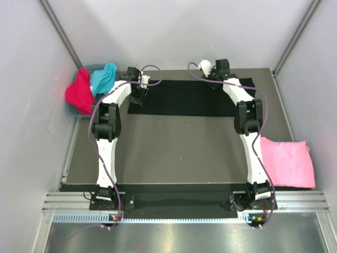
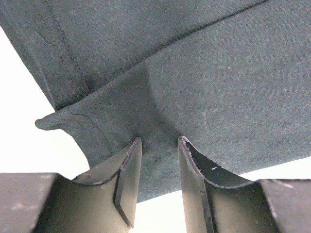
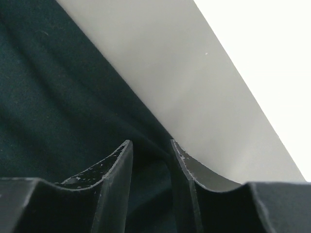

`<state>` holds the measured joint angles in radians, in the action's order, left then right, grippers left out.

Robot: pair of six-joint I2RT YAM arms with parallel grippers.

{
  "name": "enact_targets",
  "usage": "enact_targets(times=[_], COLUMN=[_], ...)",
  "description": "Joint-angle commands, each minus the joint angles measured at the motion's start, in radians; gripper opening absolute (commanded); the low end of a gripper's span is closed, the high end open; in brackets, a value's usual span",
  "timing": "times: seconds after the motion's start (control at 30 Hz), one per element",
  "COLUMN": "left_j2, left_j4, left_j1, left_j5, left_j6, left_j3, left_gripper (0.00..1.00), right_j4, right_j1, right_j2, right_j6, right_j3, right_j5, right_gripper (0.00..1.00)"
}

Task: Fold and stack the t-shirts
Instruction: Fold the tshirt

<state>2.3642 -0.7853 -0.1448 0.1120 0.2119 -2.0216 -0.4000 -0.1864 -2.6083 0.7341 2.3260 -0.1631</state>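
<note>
The left gripper (image 2: 158, 141) is part open over the black t-shirt (image 1: 184, 97). The right gripper (image 3: 150, 143) straddles the shirt's edge, and whether it has bitten is unclear. If that side catches too little cloth, the shirt could slip and fold crooked. Both arms reach forward, wrists tipped down over the far tabletop (image 1: 174, 147), with the shirt spread between them.

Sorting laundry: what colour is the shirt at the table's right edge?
Pink t-shirt, best in top external view.
</note>
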Motion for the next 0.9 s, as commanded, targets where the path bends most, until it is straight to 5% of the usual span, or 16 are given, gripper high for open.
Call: enact_targets(times=[0.0,0.3,0.87], left_j2=[-0.013,-0.02,-0.017], left_j4=[-0.065,-0.065,-0.054], left_j1=[-0.006,-0.01,-0.027], left_j5=[-0.009,-0.023,-0.015], left_j6=[-0.002,0.004,0.001], left_j3=[0.017,0.029,0.024], left_gripper=[0.41,0.41,0.4], right_j4=[0.006,0.062,0.214], right_j1=[0.007,0.007,-0.042], right_j2=[-0.018,-0.01,0.151], right_j6=[-0.032,-0.053,-0.036], right_j3=[0.049,0.033,-0.1], right_j5=[0.007,0.022,0.031], right_gripper=[0.36,0.0,0.05])
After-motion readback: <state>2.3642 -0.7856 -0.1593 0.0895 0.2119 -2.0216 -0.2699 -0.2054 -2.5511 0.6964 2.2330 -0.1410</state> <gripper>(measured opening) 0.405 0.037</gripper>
